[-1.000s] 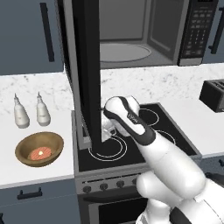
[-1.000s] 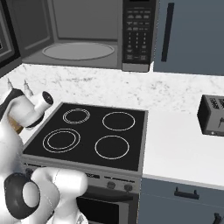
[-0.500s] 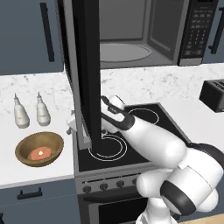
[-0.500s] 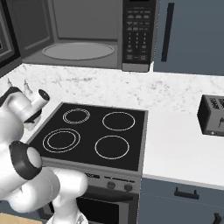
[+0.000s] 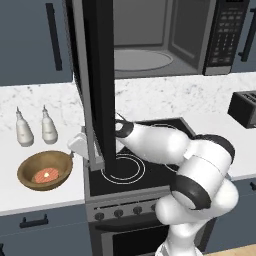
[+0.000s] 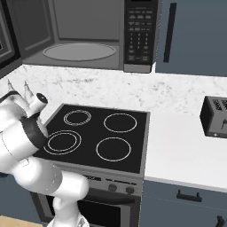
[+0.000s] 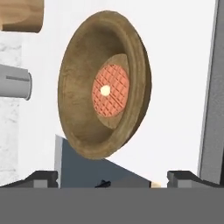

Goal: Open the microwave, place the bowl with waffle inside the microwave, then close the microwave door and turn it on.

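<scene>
Microwave (image 5: pixel 165 45): sat above the cooktop with its grey cavity exposed and the round glass plate (image 6: pixel 80 51) bare inside; keypad strip (image 6: pixel 139 33) on its right side.
Microwave door (image 5: pixel 97 85): swung fully out, standing edge-on toward the left base camera as a tall black slab with a grey frame, reaching down in front of the cooktop's left edge.
Bowl (image 5: pixel 45 171): brown wooden bowl resting upright on the white marble surface (image 5: pixel 45 195), left of the cooktop and just in front of the two bottles; in the hand view it appeared rolled on its side because the camera was tilted (image 7: pixel 105 85).
Waffle (image 5: pixel 46 175): reddish-orange round with a pale centre, lying flat in the bottom of the bowl.
Hand (image 7: pixel 113 177): fingers spread wide apart with nothing between them; one dark fingertip (image 7: pixel 43 176) showed at the lower left and the other at the lower right, pointed toward the bowl but not touching it. In the left base view the hand sat low by the door's bottom edge, just right of the bowl.
Bottles (image 5: pixel 34 127): two small white bottles, upright side by side behind the bowl.
Cooktop (image 6: pixel 99 135): black, four ringed burners, nothing on it.
Toaster (image 6: pixel 216 117): black, on the surface at the far right.
</scene>
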Available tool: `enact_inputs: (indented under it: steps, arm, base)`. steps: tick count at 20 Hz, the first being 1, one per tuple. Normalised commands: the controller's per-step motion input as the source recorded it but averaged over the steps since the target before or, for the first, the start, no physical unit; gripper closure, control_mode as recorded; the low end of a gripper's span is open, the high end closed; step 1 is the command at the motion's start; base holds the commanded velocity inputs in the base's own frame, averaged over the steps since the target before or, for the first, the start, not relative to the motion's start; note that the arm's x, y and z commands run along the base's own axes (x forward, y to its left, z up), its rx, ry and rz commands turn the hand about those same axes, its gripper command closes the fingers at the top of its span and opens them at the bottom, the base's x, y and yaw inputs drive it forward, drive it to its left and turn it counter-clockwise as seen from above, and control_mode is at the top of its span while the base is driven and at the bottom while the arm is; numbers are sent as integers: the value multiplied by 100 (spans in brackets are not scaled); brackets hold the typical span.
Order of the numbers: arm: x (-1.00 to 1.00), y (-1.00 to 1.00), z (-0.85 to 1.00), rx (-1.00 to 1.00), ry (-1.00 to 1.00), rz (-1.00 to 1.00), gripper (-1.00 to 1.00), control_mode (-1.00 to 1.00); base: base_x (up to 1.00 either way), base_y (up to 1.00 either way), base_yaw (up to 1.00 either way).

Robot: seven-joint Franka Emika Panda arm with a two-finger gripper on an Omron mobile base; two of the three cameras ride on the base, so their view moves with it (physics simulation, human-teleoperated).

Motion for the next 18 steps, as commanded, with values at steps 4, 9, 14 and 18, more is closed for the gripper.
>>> enact_inputs:
  steps: [4, 9, 14, 18]
  arm:
    - [43, 36, -34, -8, 0, 0, -100, -100]
    - [35, 36, -39, -8, 1, 0, -100, -100]
    - [30, 25, -37, -5, 2, 0, -100, -100]
    - [33, 24, -40, -5, 4, 0, -100, -100]
  base:
    - [0, 0, 0]
    - [0, 0, 0]
    - [0, 0, 0]
    - [0, 0, 0]
